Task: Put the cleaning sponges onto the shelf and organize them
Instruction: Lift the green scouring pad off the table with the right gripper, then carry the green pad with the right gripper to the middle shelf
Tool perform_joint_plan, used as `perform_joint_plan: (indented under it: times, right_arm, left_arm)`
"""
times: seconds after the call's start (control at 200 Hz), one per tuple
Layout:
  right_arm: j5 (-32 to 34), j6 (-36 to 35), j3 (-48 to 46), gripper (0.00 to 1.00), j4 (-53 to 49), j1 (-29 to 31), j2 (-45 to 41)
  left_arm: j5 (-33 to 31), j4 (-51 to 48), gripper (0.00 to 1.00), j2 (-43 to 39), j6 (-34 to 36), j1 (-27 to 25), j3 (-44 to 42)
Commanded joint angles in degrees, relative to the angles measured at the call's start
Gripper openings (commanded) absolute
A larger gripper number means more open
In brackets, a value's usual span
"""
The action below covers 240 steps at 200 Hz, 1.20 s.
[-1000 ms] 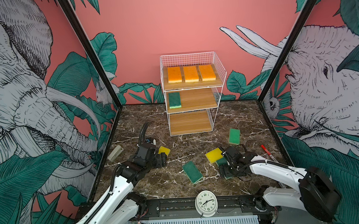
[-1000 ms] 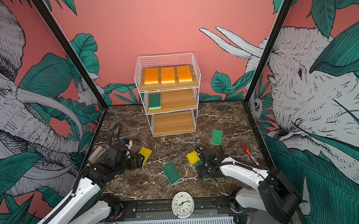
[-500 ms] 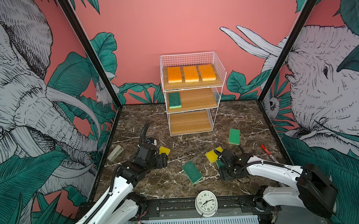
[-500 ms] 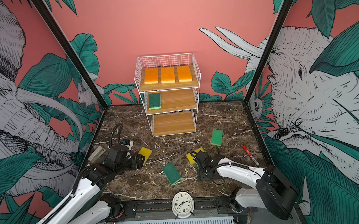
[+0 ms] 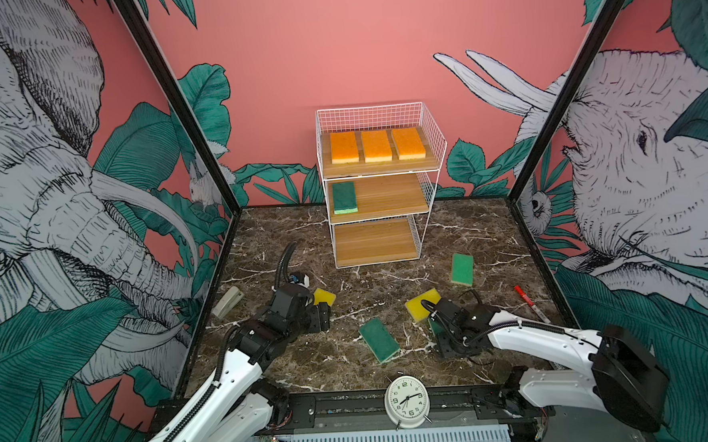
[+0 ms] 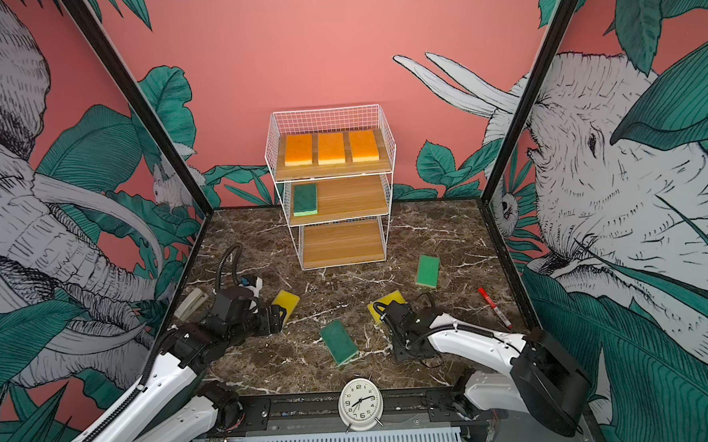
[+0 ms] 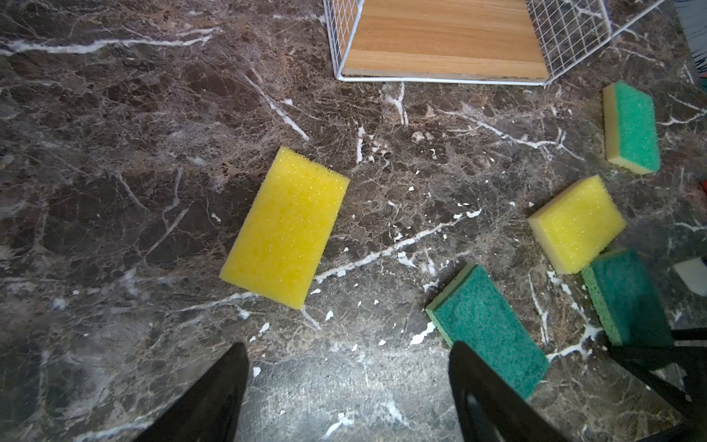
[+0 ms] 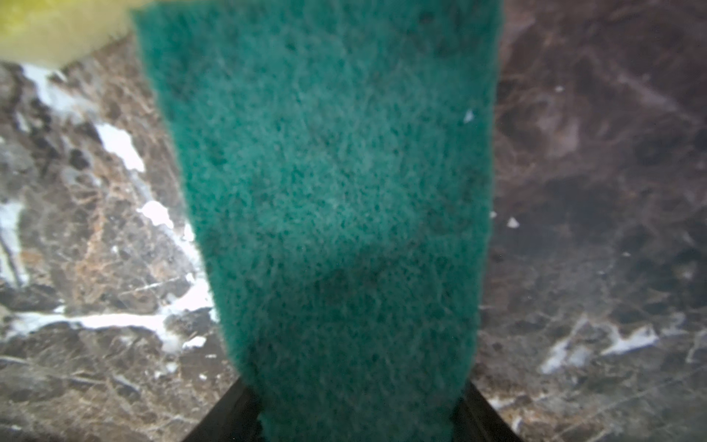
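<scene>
Three orange sponges (image 5: pixel 376 145) lie side by side on the top tier of the shelf (image 5: pixel 389 205), which stands at 12 o'clock on the desk (image 5: pixel 293 370). A green sponge (image 5: pixel 344 196) lies at the 9 o'clock end of the middle tier. On the desk, a lone green sponge (image 5: pixel 462 269) lies at 2 o'clock and a slanted green sponge (image 5: pixel 378 339) near 6 o'clock from the centre.

The right pincer (image 8: pixel 355 382) straddles a dark sponge (image 8: pixel 336 172) at 4 o'clock; in both top views the arm hides nearly all of it. The right wrist view is blurred: the fingers (image 8: pixel 229 417) sit against both long edges, but whether they squeeze I cannot tell. Its far end is just beside a yellow sponge (image 5: pixel 419 306), partly covered by the pincer in the top views; touching or not is unclear.

The left pincer (image 7: pixel 348 344) stands wide over bare desk at 9 o'clock, gripping nothing. A second yellow sponge (image 7: pixel 285 227) lies flat just ahead of its tips, apart from them; the pincer cuts off its near part in the top views. A grey object (image 5: pixel 227 302) at 8 o'clock is too small to name.
</scene>
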Motion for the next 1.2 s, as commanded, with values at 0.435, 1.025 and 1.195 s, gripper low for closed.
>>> perform_joint_plan:
  times: [0.435,1.025,1.195]
  right_arm:
    - [7.04,-1.42,18.68,0.58,-4.66,1.76,-7.24]
    - [8.22,-16.04,53.38,0.59,3.92,1.23,18.86]
    - [7.68,-16.80,59.06,0.59,3.92,-0.95,23.04]
  left_arm:
    - [-3.03,1.15,0.83,0.97,3.55,-0.33,4.13]
    - [-4.69,4.70,0.86,0.37,5.30,-0.28,5.15]
    - [-5.64,4.30,0.86,0.67,6.46,-0.34,6.34]
